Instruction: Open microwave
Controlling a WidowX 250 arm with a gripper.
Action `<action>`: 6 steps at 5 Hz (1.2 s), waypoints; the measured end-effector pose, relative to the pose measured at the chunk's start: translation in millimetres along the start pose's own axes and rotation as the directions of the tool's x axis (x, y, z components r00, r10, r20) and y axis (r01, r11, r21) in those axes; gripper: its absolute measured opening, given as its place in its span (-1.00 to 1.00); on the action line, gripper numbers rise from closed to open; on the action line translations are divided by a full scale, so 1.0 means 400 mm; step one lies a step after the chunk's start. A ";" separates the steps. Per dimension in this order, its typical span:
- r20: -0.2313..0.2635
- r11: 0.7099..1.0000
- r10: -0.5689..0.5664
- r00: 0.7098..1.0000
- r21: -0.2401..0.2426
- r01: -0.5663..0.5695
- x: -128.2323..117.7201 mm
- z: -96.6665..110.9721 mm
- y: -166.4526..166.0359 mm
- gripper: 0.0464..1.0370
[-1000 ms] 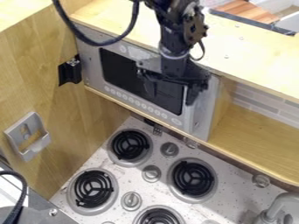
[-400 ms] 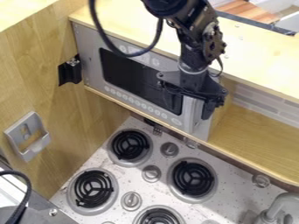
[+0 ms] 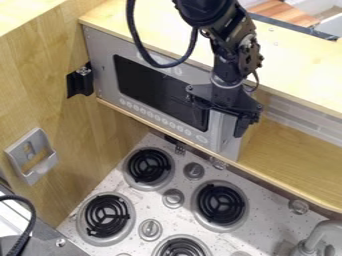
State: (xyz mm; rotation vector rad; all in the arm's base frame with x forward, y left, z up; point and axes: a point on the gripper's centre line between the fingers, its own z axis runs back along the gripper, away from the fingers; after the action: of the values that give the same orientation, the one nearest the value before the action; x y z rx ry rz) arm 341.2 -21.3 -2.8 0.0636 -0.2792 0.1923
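My gripper [image 3: 220, 126] hangs above the stove [image 3: 178, 179], its two fingers spread, near the microwave's handle [image 3: 216, 131]; whether they touch it, I cannot tell. The microwave [image 3: 100, 52] sits above the stove's back edge, with its door [image 3: 150, 82] closed.

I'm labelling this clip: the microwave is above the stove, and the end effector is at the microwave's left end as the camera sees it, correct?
Wrong end: the camera view shows the end effector at the right end of the microwave, which is above the stove.
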 end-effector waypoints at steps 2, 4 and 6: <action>0.032 0.999 0.005 0.999 0.039 -0.006 0.024 -0.016 0.005 -0.24; 0.044 0.999 0.029 0.999 0.042 -0.031 0.002 -0.018 0.012 -0.40; 0.000 0.997 0.029 1.000 0.071 -0.029 -0.081 0.004 0.048 -0.40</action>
State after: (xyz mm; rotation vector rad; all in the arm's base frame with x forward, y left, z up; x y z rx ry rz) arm 306.3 -8.6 -9.6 0.1303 -0.2722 0.2310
